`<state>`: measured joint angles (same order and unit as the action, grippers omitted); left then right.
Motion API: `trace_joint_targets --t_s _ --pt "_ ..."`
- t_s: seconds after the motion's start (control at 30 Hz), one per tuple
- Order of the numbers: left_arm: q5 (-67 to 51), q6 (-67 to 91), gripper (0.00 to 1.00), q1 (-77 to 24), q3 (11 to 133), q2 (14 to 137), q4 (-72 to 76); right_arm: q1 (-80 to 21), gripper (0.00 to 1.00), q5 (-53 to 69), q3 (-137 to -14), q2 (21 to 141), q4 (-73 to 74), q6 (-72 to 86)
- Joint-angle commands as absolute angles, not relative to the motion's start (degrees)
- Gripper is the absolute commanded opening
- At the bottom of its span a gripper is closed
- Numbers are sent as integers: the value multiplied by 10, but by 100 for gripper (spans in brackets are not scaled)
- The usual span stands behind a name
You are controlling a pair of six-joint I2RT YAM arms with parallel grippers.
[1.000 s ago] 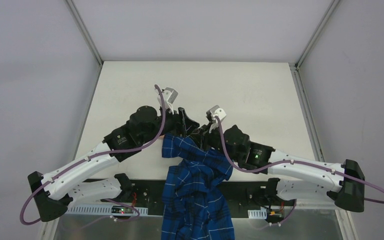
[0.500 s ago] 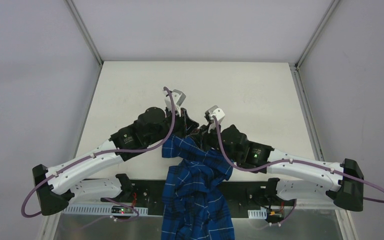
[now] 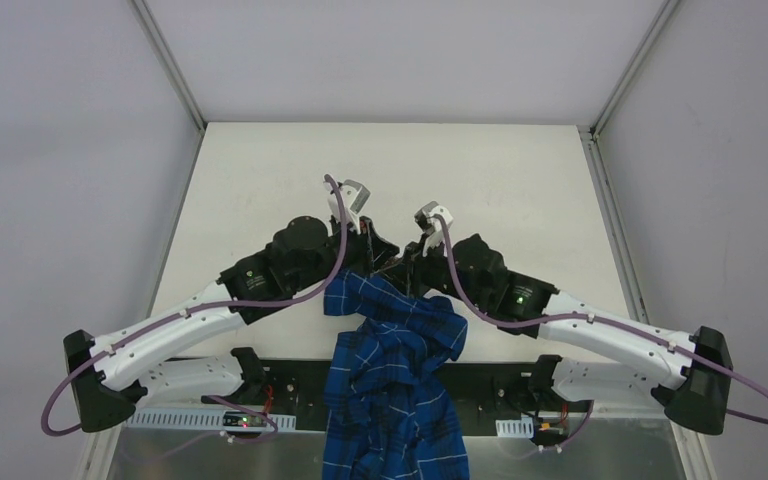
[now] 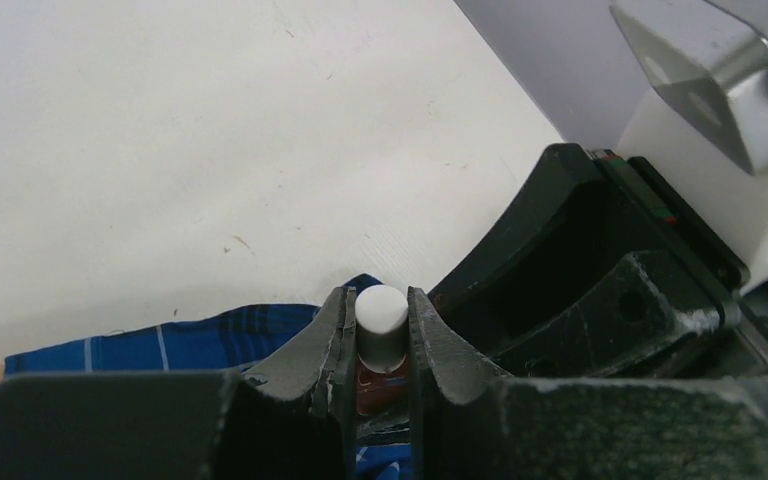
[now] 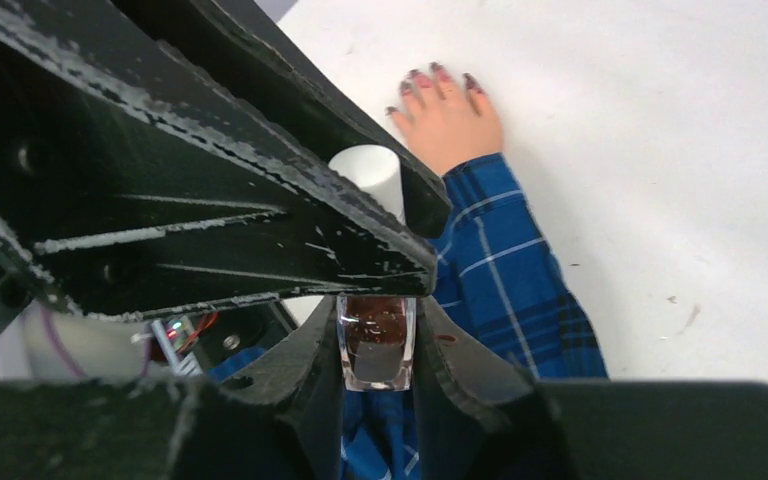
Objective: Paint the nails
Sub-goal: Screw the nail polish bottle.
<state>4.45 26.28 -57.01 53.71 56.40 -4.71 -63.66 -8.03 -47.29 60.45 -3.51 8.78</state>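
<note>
A small polish bottle is held between both grippers above the blue plaid sleeve (image 3: 390,365). My left gripper (image 4: 380,318) is shut on its white cap (image 4: 381,310). My right gripper (image 5: 377,345) is shut on its clear glass body (image 5: 377,340), which holds dark red polish. The cap also shows in the right wrist view (image 5: 368,172), between the left gripper's black fingers (image 5: 260,210). The pale hand (image 5: 450,120) lies flat on the table beyond the bottle, its dark reddish-purple nails (image 5: 430,76) pointing away. In the top view the hand is hidden under the arms.
The white table (image 3: 260,190) is bounded by a metal frame and grey walls. The sleeve hangs over the near edge between the two arm bases. The right gripper's black body (image 4: 600,270) fills the right of the left wrist view.
My left gripper has moved right, up against the right gripper at the bottle. The right arm has shifted slightly forward. The sleeve has not moved.
</note>
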Motion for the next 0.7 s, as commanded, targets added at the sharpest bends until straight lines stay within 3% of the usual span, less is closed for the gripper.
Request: trace_joint_targets --t_s 0.0,0.4,0.67 --pt "-52 275 0 -580 526 531 -46 -582 0 66 -457 552 -129 137" --pt "-312 282 0 -581 502 453 -3 -494 0 361 -416 507 -281 215" --pt "-383 276 0 -581 502 448 16 -487 0 399 -414 515 -340 243"
